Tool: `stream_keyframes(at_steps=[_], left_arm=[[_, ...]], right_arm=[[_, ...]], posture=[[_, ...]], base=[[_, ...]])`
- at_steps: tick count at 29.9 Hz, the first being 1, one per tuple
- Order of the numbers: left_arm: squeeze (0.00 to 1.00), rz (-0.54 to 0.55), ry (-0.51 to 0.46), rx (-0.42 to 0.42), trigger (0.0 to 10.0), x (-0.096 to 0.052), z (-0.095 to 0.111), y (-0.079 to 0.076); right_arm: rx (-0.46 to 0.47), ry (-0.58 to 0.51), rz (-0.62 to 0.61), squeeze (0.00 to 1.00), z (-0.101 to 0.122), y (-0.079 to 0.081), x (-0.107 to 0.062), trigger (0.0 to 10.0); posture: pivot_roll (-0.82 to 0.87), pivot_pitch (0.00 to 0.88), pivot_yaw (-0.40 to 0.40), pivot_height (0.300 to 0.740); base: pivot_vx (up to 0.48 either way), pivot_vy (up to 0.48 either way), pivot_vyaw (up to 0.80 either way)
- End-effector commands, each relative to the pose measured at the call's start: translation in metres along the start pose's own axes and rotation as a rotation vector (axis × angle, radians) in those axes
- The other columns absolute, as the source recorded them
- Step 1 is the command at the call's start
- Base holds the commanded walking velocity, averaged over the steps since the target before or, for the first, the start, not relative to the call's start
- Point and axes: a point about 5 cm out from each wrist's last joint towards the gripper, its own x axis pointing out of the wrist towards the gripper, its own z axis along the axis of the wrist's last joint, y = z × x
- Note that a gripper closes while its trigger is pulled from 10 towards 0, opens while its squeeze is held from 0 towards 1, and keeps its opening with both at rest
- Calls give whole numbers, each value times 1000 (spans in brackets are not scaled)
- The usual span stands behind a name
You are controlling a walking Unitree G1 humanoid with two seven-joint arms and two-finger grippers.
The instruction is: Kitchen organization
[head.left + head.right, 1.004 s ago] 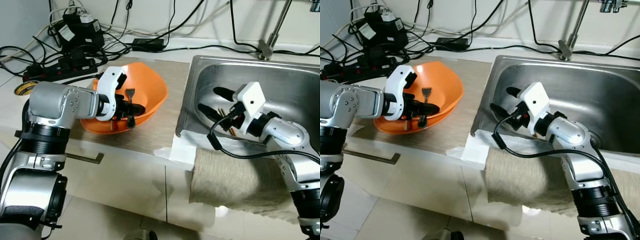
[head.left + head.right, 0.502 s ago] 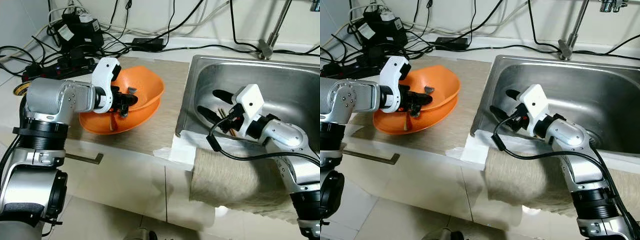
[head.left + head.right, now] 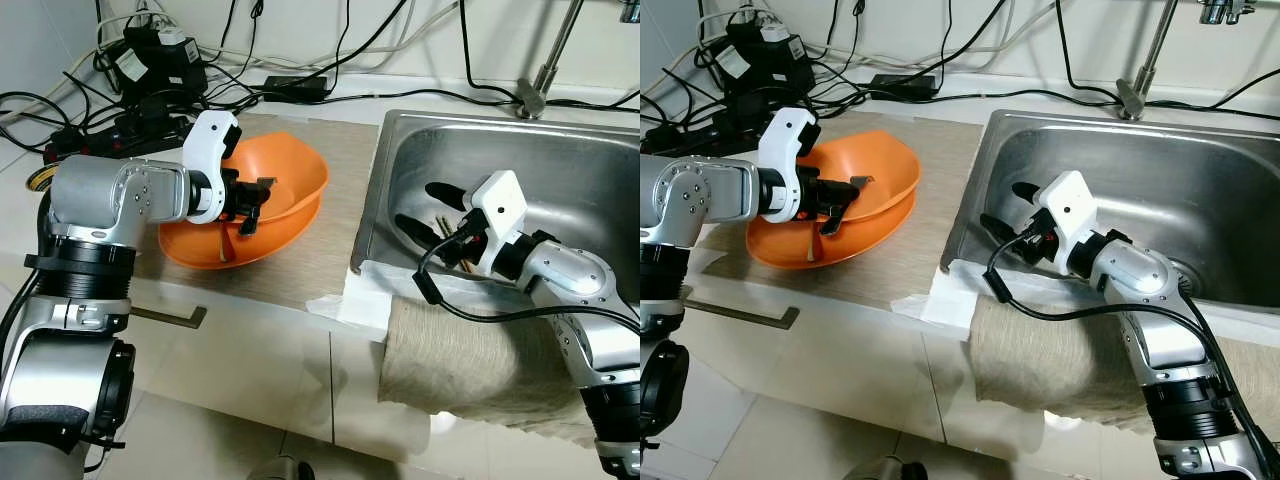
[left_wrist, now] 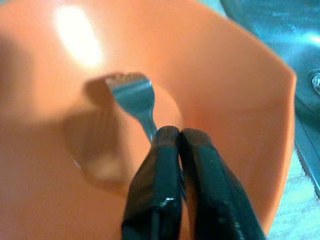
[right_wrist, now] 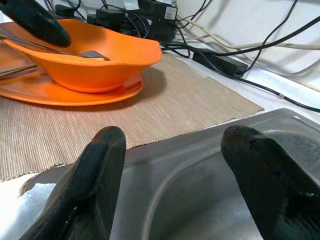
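Note:
An orange bowl (image 3: 290, 180) sits on an orange plate (image 3: 185, 250) on a woven mat. My left gripper (image 3: 246, 204) is shut on the handle of a metal fork (image 4: 131, 94), holding it roughly level, its tines over the bowl's inside. A thin brown utensil (image 3: 224, 243) lies on the plate. My right gripper (image 3: 421, 207) stands open above the steel sink (image 3: 560, 160), near its left wall, high above some thin brown sticks (image 3: 446, 236) on the sink's bottom. Nothing is between its fingers (image 5: 95, 180).
Power strips and tangled cables (image 3: 140, 110) crowd the back left of the counter, with a tape roll (image 3: 45, 178) beside them. The faucet (image 3: 540, 80) rises behind the sink. A beige towel (image 3: 460, 360) hangs over the counter front, on a white cloth (image 3: 350, 298).
My left gripper has pulled back and risen, turning the fork from hanging tines-up at the bowl's near side to lying level over the bowl. The bowl has settled flatter. The right gripper has barely moved.

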Motion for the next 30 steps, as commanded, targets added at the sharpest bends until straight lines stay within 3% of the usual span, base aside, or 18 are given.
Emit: stream_keyframes(at_steps=[1, 4, 5, 6, 7, 8, 9, 18, 20, 26, 30], left_arm=[[0, -6, -40, 45, 0, -6, 12, -2], [0, -7, -37, 95, 39, -6, 12, -4], [0, -7, -26, 117, 3020, -5, 10, -5], [0, -8, -18, 128, 3020, -4, 9, -5], [0, 14, -13, 147, 10000, -3, 7, -4], [0, 14, -13, 147, 10000, -3, 7, -4], [1000, 17, -6, 152, 10000, -2, 4, -3], [1000, 33, 23, 144, 10000, 0, -1, 2], [1000, 29, 31, 137, 10000, 0, -2, 2], [1000, 29, 31, 132, 10000, 2, -2, 3], [1000, 17, 43, 118, 10000, 3, -4, 2]], right_arm=[[-5, 2, 9, 0, 1, 4, 0, 10000], [-4, 5, 14, 0, 1, 5, 0, 10000], [-4, 5, 15, 0, 1, 6, 0, 10000], [-4, 5, 17, 0, 1, 6, 0, 10000], [-3, 2, 19, 0, 2, 6, 0, 10000], [-3, 2, 19, 0, 2, 6, 0, 10000], [-4, -4, 25, 0, 5, 6, 0, 10000], [-5, -48, 7, 0, 18, 3, 0, 10000], [-23, -91, -62, 0, 23, -5, 1, 10000], [3, -92, -152, 0, 18, -10, 3, 10000], [36, -59, -147, 0, 6, -2, 7, 10000]], posture=[[-17, 0, 91, 740], [-17, 0, 92, 740], [-17, 0, 92, 740], [-17, 0, 91, 740], [-17, 0, 92, 740], [-17, 0, 92, 740], [-20, 0, 92, 740], [-26, 0, 89, 740], [-29, 0, 88, 740], [-30, 0, 87, 740], [-29, 0, 89, 740]], base=[[0, 0, 0], [0, 0, 0], [0, 0, 0], [0, 0, 0], [0, 0, 0], [0, 0, 0], [0, 0, 0], [0, 0, 0], [0, 0, 0], [0, 0, 0], [0, 0, 0]])
